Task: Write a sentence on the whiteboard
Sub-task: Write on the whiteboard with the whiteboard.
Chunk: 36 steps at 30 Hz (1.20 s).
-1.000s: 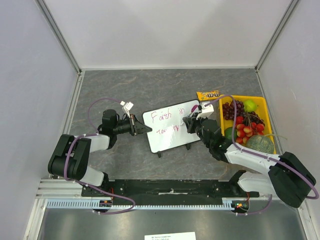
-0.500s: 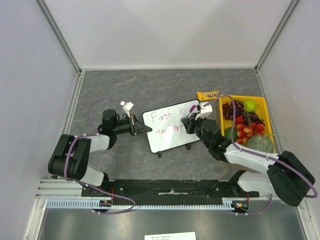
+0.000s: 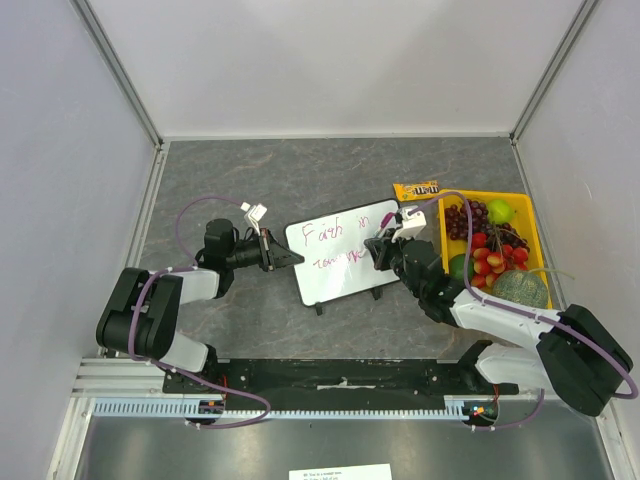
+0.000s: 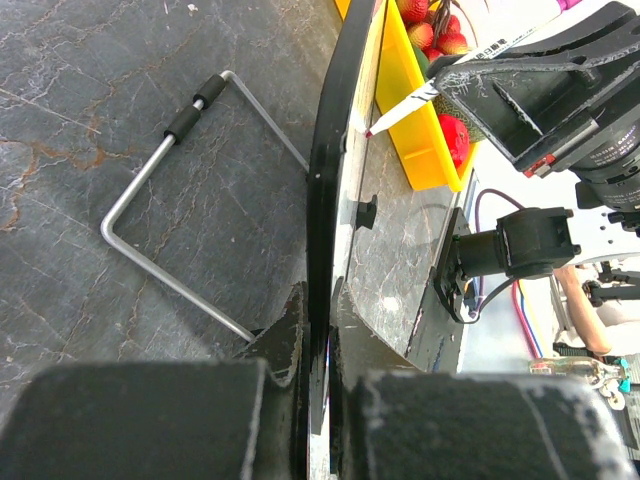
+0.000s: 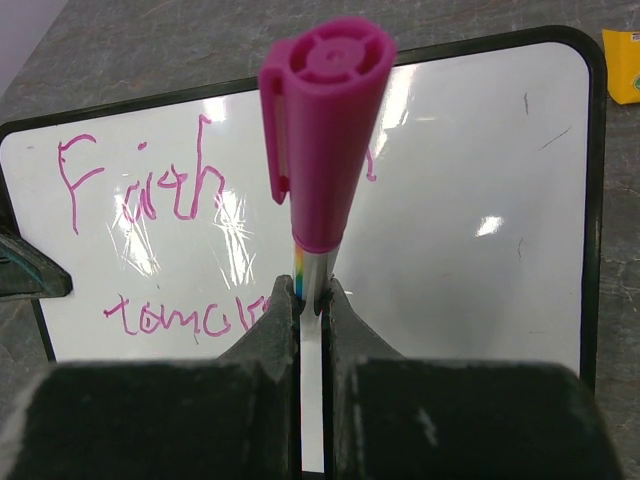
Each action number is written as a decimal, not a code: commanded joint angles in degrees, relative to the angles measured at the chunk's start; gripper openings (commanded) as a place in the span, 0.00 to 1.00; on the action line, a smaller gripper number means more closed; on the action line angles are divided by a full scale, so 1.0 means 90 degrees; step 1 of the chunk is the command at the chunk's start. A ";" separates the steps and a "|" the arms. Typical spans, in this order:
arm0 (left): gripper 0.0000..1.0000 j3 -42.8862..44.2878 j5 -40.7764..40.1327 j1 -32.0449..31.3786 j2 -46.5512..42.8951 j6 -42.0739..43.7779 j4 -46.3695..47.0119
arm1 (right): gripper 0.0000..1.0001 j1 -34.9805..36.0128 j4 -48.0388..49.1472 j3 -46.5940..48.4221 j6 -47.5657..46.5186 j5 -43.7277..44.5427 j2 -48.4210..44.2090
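The small white board with a thin black frame (image 3: 346, 278) is standing on the grey table (image 3: 300, 170) between the arms. The left gripper (image 3: 284, 257) is pinching its left edge. The right gripper (image 3: 382, 250) is squeezing a pink-capped white marker (image 5: 325, 150) by the pink handwritten words (image 5: 140, 190).

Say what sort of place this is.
Most likely a robotics lab test cell: white panel walls enclose the table, the left arm and right arm are bolted along its near edge, and there are props such as a whiteboard and a yellow fruit tray.
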 commanded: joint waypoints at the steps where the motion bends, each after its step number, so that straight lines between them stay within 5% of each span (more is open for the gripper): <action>1: 0.02 -0.0055 -0.0441 0.0043 0.0163 0.0501 -0.0289 | 0.00 -0.0013 -0.0316 -0.0006 -0.0011 0.0471 -0.0027; 36: 0.02 -0.0045 -0.0421 0.0043 0.0163 0.0501 -0.0289 | 0.00 -0.0013 0.0045 0.0082 0.0038 0.0608 -0.0604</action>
